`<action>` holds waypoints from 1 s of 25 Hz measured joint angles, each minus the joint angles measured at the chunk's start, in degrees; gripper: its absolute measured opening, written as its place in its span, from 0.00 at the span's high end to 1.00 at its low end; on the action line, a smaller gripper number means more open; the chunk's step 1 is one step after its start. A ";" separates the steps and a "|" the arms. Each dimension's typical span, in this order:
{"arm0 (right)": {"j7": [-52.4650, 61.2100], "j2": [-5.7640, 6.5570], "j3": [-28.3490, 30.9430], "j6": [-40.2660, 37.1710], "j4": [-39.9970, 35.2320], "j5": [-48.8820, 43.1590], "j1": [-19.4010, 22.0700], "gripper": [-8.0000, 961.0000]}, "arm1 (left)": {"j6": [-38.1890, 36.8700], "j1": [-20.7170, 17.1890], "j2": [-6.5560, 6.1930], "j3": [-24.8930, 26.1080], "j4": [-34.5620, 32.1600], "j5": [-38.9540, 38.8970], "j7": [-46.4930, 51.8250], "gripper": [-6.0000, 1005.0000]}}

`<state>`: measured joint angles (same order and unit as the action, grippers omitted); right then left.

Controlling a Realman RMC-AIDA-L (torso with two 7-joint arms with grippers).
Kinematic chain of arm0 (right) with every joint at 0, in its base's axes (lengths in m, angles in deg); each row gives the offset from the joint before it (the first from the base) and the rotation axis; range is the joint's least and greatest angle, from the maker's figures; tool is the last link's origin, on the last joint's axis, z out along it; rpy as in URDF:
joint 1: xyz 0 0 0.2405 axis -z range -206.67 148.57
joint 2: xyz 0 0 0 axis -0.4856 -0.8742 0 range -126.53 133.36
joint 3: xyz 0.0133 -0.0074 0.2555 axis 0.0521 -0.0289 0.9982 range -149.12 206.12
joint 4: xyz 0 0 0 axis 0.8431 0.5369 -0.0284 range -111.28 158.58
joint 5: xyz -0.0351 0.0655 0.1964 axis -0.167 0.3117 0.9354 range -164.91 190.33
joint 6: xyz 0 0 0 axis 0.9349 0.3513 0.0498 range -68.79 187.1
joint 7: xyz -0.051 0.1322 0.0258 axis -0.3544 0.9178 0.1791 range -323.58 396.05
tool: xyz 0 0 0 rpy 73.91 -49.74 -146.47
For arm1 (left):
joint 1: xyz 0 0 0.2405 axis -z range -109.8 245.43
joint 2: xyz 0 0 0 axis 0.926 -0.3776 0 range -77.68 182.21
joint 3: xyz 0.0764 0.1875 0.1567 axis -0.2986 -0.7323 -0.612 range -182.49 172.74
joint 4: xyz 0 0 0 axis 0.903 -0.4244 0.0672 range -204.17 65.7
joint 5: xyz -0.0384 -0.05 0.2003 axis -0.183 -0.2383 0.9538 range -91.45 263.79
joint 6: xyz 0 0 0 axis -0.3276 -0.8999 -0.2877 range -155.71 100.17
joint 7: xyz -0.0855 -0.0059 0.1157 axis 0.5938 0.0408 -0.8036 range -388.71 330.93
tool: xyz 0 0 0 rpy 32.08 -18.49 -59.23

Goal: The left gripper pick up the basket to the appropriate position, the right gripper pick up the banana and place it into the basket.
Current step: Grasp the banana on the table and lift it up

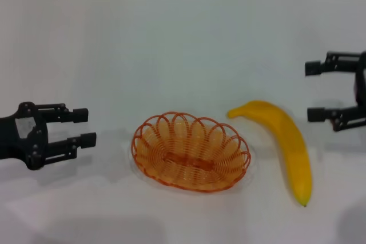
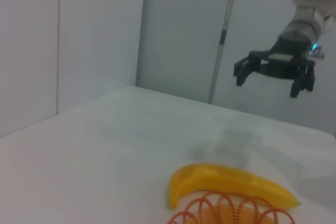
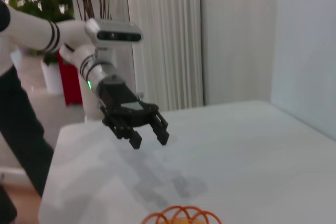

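- left gripper at the left side of the white table, fingers partly open, holding nothing, pointing toward the basket, clearly apart from it
- same left gripper shows in right wrist view, hovering above the table, fingers apart
- basket sits upright on the table, centre front, nothing inside; rim loops also visible in left wrist view
- banana lies on the table just right of the basket, not touching it, dark tip toward the front edge
- right gripper at the right side, fingers wide, holding nothing, near the banana's upper end but apart
- from left wrist view right gripper hangs above the table, beyond the banana
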<state>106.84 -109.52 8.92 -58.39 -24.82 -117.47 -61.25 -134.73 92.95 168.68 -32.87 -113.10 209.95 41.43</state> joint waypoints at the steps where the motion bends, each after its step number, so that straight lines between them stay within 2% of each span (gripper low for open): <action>1: 3.76 -0.61 -2.27 0.24 -3.76 0.85 -0.20 0.14 | 0.03 0.02 0.00 0.31 -0.13 0.05 0.00 0.46; 5: 19.65 -2.95 -12.49 2.91 -19.52 1.39 -0.40 0.14 | 0.15 0.72 0.01 1.05 -0.31 0.10 0.00 0.46; 8: 30.41 -2.96 -19.86 5.77 -25.29 0.21 -0.48 0.14 | 0.20 1.34 0.09 1.08 0.08 -0.04 -0.01 0.46; 10: 33.65 -2.78 -22.55 6.99 -25.67 -1.54 -1.22 0.14 | 0.29 1.63 0.10 1.09 0.13 -0.05 -0.02 0.46; 15: 34.66 -3.02 -23.97 9.98 -23.95 -5.23 -1.79 0.14 | 0.35 3.23 0.15 1.10 0.17 -0.01 -0.01 0.46; 19: 34.54 -2.98 -24.41 14.55 -19.13 -7.76 -1.98 0.14 | 0.38 3.65 0.21 1.08 0.28 -0.10 -0.01 0.46; 25: 33.34 -2.85 -28.49 18.23 -12.74 -8.68 -2.16 0.14 | 0.13 3.49 0.17 0.43 0.61 1.78 -0.01 0.46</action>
<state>140.18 -112.37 -19.57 -40.16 -37.56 -126.14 -63.42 -134.60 96.44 168.84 -32.44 -112.49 211.73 41.42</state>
